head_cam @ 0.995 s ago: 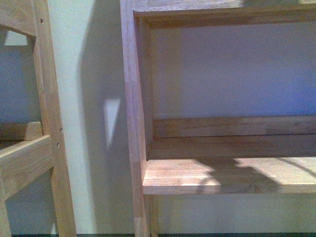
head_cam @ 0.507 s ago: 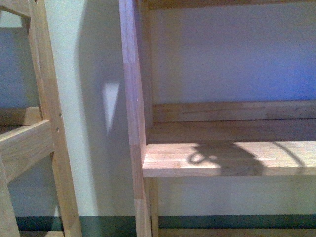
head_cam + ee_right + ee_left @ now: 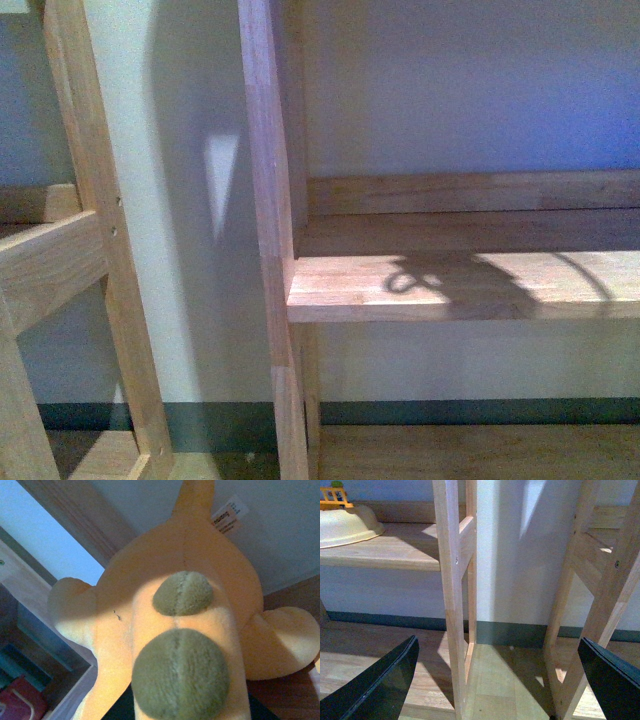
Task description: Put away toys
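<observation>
Filling most of the right wrist view, the orange-yellow plush animal [image 3: 165, 645] sits right against the camera, its two rounded olive-green nubs [image 3: 182, 592] lined up one behind the other down its middle, stubby limbs sticking out on either side and a white tag [image 3: 226, 515] near its far end. The right gripper is hidden under the toy; only a dark sliver shows at the picture's edge, so whether its jaws are closed on the plush cannot be told. Beyond the toy lie a pale wall, a wooden edge and something red [image 3: 17, 700] low in one corner. In the left wrist view, the left gripper [image 3: 505, 675] is spread wide with nothing between its dark fingers [image 3: 375, 685], facing a gap between two wooden shelf frames. A cream bowl [image 3: 347, 525] rests on the shelf board [image 3: 395, 550] to one side. The front view shows neither arm, only a bare wooden shelf [image 3: 450, 285] carrying a looping shadow, a second frame [image 3: 90, 240] at the left, and the light wall [image 3: 190, 250] between them.
</observation>
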